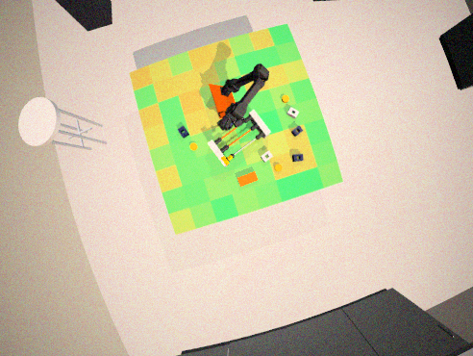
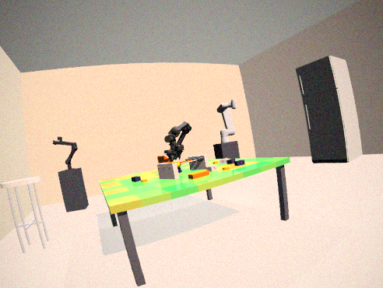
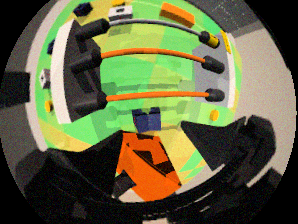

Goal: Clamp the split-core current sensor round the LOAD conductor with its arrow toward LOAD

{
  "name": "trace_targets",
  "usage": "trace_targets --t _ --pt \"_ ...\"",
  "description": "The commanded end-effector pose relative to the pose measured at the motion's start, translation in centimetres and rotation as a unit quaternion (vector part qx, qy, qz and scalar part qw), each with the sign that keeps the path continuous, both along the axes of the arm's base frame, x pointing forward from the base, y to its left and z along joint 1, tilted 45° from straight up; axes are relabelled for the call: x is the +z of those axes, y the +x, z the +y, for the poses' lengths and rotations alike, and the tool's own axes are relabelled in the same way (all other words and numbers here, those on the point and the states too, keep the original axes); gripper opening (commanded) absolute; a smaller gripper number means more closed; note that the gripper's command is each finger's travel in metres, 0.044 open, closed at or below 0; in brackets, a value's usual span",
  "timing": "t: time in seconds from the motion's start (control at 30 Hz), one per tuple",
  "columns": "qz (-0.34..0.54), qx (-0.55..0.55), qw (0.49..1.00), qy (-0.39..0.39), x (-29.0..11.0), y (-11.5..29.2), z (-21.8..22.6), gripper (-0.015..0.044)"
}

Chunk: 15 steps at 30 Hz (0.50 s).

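Observation:
My gripper is open and empty, low over the table by the conductor rig. The rig has two white end plates with three conductors between them: two orange ones and a grey one with a yellow tag at one end. No lettering is readable. In the wrist view a small dark blue block stands just ahead of my fingers, near the closest orange conductor. An orange wedge lies under the gripper.
More dark blue blocks, white cubes, yellow discs and an orange bar lie around the rig on the checkered table.

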<state>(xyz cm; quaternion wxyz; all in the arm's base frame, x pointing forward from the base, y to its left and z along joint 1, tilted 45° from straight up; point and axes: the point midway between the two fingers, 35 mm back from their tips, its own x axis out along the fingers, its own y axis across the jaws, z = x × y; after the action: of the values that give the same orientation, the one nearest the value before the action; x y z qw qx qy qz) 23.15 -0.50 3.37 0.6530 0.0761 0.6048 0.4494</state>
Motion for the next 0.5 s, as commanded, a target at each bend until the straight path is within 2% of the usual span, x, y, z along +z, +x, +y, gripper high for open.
trace_targets --t 0.0,0.47 --pt "0.002 -0.002 1.0 0.002 -0.4 -0.2 0.6 0.044" --pt "0.002 -0.002 1.0 0.003 -2.1 -0.5 2.2 0.044"
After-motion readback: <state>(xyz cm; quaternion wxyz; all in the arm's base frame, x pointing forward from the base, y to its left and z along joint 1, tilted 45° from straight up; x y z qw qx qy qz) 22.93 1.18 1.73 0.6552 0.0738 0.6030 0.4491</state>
